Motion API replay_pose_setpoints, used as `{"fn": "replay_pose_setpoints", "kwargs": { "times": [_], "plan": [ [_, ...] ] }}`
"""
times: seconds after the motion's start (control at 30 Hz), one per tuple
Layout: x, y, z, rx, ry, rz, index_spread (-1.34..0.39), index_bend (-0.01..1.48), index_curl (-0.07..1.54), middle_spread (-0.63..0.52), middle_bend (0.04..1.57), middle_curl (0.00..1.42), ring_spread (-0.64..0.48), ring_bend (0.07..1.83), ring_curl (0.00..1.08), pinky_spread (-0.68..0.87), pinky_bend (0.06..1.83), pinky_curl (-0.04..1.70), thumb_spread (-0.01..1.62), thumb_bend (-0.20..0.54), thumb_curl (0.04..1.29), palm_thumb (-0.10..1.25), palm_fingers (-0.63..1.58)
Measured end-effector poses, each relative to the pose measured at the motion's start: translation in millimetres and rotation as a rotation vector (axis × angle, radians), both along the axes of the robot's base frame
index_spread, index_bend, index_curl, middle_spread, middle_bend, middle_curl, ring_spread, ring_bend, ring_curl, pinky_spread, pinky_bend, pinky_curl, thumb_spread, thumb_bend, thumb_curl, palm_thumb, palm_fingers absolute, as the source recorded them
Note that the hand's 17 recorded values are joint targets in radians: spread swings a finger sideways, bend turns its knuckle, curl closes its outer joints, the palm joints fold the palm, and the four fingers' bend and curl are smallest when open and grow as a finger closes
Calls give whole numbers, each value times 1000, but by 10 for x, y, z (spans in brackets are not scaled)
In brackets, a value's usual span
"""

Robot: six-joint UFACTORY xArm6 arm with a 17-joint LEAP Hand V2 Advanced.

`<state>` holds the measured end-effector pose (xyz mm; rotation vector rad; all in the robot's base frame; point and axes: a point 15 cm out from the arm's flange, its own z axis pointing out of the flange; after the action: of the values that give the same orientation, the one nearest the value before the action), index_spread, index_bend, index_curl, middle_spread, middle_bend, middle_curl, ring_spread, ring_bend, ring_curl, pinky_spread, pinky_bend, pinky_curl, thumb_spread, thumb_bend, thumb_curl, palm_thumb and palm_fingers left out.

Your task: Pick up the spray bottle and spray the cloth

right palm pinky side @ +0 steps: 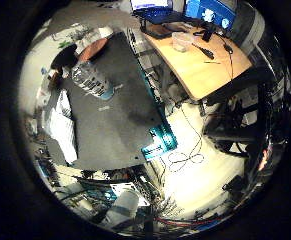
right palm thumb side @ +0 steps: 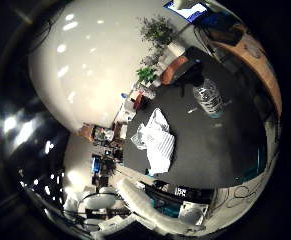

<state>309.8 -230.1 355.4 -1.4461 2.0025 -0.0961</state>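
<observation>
The dark grey rectangular work table (right palm thumb side: 220, 150) is serving as the landmark and is lying well below the palm. The clear plastic spray bottle with a teal base (right palm thumb side: 208, 96) is standing upright on this table, toward the end nearest an orange chair (right palm thumb side: 174, 69). The white crumpled cloth (right palm thumb side: 156, 142) is lying on the same table, well apart from the bottle, near the opposite long edge. A light wooden desk (right palm pinky side: 205, 62) carrying lit monitors is standing beside the table. The hand's white parts (right palm thumb side: 150, 207) are showing beyond the table's near end, holding nothing; whether its fingers are straight or curled cannot be told.
</observation>
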Motion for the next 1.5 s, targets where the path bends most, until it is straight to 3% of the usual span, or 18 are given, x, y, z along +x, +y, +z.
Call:
{"fn": "replay_pose_setpoints", "kwargs": {
  "times": [0.33, 0.77, 1.27, 1.5],
  "plan": [
    [122, -490, -225, 41, 14, 12, -271, 161, 282, 112, 190, 305, 302, 408, 259, 611, 1059, 231, 865, -38, 339, 282, 5],
    [700, -858, -180, 110, -19, 68, -270, 159, 278, 100, 196, 316, 301, 428, 258, 607, 1082, 219, 855, -36, 342, 278, 14],
    [1438, -59, -663, 224, 44, 262, -271, 165, 285, 98, 192, 319, 302, 410, 249, 606, 1078, 203, 853, -35, 342, 301, 3],
    [1723, 204, -754, 199, 55, 284, -264, 164, 289, 97, 190, 315, 301, 404, 247, 598, 1063, 199, 855, -34, 339, 305, 2]
  ]
}}
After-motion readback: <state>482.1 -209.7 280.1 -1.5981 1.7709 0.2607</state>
